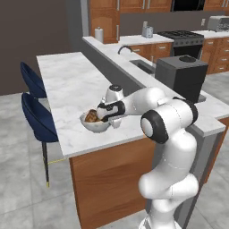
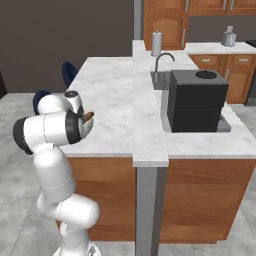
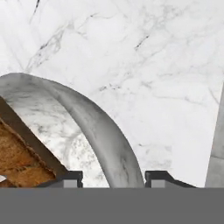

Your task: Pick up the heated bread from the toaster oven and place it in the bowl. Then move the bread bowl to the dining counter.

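Observation:
The whitish-grey bowl (image 1: 95, 126) rests on the white marble dining counter (image 1: 67, 85) near its front edge, with the dark-brown heated bread (image 1: 92, 116) inside it. My gripper (image 1: 113, 122) reaches down at the bowl's right rim. In the hand view the bowl's thick rim (image 3: 89, 116) runs between my gripper's (image 3: 113, 177) two fingertips, with a gap on the left side, so the jaws stand open around it. The bread (image 3: 17, 162) lies inside at the lower left. In the right base view my arm hides most of the bowl, and a bit of bread (image 2: 88, 117) peeks out. The light-grey toaster oven (image 1: 219, 22) stands far at the back right.
Two dark-blue stools (image 1: 38, 118) stand along the counter's left side. A dark boxy appliance (image 1: 183, 76) sits on the raised worktop to the right, beyond it a sink with a faucet (image 1: 142, 66). Bare marble stretches behind and left of the bowl.

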Motion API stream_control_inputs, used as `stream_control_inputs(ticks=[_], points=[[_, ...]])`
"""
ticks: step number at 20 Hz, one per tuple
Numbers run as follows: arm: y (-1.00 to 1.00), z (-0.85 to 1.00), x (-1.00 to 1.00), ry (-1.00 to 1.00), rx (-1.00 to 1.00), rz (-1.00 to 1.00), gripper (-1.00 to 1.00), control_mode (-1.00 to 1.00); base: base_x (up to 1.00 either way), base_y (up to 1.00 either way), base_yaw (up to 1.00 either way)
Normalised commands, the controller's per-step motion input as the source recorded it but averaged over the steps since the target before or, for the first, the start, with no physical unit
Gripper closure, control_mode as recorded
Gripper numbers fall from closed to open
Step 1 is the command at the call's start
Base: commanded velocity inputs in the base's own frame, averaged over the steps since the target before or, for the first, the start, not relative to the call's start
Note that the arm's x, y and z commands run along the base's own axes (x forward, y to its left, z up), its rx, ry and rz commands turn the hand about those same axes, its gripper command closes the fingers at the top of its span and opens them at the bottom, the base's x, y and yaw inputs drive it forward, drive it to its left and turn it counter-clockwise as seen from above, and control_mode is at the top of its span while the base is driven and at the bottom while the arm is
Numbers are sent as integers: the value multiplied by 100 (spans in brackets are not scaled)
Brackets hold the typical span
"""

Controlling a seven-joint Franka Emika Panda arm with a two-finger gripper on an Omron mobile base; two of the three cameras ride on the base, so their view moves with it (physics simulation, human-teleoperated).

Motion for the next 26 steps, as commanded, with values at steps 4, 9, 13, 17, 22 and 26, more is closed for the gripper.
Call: stream_control_inputs(ticks=[4, 9, 13, 17, 22, 26], points=[[0, 12, -25, 0, 0, -1, -100, -100, 0, 0, 0], [-34, 56, -94, -12, 2, 0, -100, -100, 0, 0, 0], [-76, 50, -100, -20, 8, 0, -100, -100, 0, 0, 0], [-98, 38, -100, -17, 10, 0, -100, -100, 0, 0, 0], [-93, 53, -100, -17, 8, 0, -100, -100, 0, 0, 0], [-45, 53, -100, -67, 4, 1, -100, -100, 0, 0, 0]])
